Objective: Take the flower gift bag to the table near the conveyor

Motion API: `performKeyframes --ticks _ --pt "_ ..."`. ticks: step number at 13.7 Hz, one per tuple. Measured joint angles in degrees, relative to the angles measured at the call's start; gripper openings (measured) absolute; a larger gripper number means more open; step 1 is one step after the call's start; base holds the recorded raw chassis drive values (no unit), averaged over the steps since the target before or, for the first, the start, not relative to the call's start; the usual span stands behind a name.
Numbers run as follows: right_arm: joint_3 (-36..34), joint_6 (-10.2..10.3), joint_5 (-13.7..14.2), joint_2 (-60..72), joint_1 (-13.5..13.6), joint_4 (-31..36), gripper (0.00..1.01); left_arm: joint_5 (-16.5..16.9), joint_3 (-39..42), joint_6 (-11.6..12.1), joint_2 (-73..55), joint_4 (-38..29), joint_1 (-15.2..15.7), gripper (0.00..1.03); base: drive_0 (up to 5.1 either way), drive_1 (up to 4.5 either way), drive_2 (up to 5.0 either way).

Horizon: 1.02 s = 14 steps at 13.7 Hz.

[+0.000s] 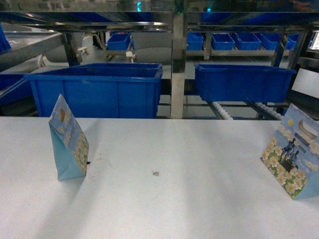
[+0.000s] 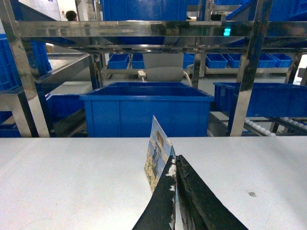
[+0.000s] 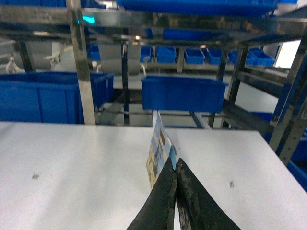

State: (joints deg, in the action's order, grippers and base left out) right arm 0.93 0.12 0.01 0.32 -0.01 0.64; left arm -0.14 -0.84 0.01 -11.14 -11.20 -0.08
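Head view shows you two flower gift bags upright on the white table (image 1: 164, 209), left bag (image 1: 68, 140), right bag (image 1: 294, 157), conveyor behind; wrist views show your left gripper (image 2: 175, 172) low, jaws together at the near edge of its bag, right gripper (image 3: 175, 173) likewise.

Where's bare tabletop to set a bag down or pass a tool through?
Widest free patch: table middle, between the left bag and right bag, only a tiny speck there. The near strip is bare too. Crowded beyond the far edge: blue bins and conveyor.
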Motion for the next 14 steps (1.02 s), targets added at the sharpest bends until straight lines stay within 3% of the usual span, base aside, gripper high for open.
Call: performKeyframes --ticks 2,3,10,12,14 --pt "-0.15 0.0 -0.07 -0.07 0.0 -0.66 0.02 0.11 -0.07 0.02 2.75 3.43 0.02 0.02 0.0 0.0 0.0" --pt "-0.15 0.0 -0.04 -0.07 0.0 -0.87 0.02 0.13 -0.02 0.0 9.44 12.04 0.02 0.02 0.0 0.0 0.0" --pt "-0.15 0.0 -0.04 -0.07 0.0 -0.9 0.02 0.13 -0.02 0.02 10.71 11.43 0.02 0.02 0.0 0.0 0.0" --pt "-0.15 -0.04 -0.04 -0.07 0.0 -0.87 0.25 0.11 -0.02 0.0 10.71 11.43 0.02 0.22 0.0 0.0 0.0" --pt "-0.15 -0.04 -0.07 -0.07 0.0 -0.9 0.34 0.11 -0.02 0.0 10.71 11.43 0.02 0.31 0.0 0.0 0.0"
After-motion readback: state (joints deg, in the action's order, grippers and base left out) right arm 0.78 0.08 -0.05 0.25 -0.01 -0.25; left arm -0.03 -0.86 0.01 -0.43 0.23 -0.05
